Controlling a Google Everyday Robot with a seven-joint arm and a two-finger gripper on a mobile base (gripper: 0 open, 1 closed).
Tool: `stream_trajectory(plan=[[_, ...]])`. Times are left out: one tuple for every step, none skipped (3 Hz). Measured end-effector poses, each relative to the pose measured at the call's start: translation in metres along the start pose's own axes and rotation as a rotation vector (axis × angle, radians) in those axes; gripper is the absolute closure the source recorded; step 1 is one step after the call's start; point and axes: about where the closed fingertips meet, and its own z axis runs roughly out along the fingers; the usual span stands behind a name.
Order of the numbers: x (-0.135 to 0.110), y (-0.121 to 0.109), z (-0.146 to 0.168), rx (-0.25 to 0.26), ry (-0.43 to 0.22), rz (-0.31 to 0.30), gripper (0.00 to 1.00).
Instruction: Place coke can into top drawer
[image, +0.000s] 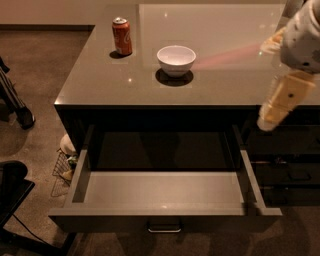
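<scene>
The red coke can stands upright on the grey counter top at the back left. The top drawer is pulled open below the counter's front edge, with nothing in it, and its silver handle shows on the front. My gripper hangs at the right edge of the view, over the counter's front right corner, far from the can. Only one pale finger shows clearly.
A white bowl sits on the counter to the right of the can. Dark narrower drawers are at the lower right. A wire basket and a chair leg stand on the carpet at the left.
</scene>
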Motion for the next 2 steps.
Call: stream_trajectory(plan=[[-0.016, -0.059, 0.007, 0.09, -0.155, 0.027, 0.0], [-0.04, -0.128, 0.016, 0.195, -0.436, 0.076, 0.0]])
